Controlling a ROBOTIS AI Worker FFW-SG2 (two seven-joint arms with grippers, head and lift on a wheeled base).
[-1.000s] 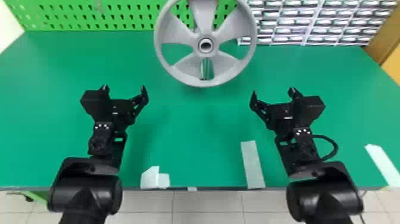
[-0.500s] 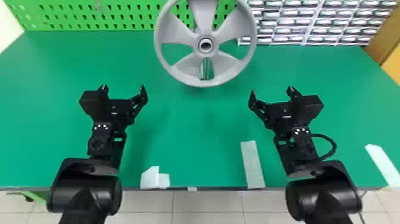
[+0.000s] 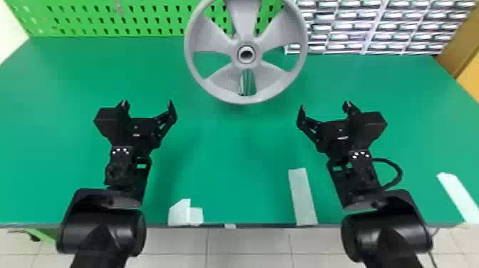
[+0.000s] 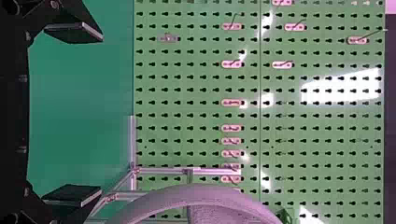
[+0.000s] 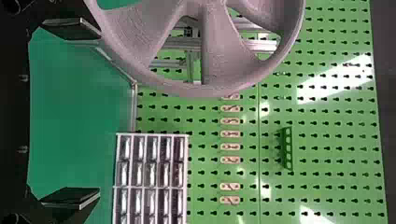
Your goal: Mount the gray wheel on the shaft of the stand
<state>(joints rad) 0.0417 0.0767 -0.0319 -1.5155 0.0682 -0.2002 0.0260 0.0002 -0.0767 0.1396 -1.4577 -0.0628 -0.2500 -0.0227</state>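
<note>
While your left gripper point(image 3: 147, 104) hangs over the green table point(image 3: 231, 171), its fingers stand wide apart with nothing between them. Your right gripper point(image 3: 325, 105), across to its right, is just as wide open and holds nothing. You have the gray wheel point(image 3: 246, 65) upright, ahead of both grippers and midway between them, touching neither; the metal stand point(image 5: 254, 45) shows behind it.

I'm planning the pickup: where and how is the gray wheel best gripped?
Probably by opposite sides of the rim, left gripper from the left, right gripper from the right: the gray wheel faces the robot, and gaps between its spokes leave room around the rim.
</note>
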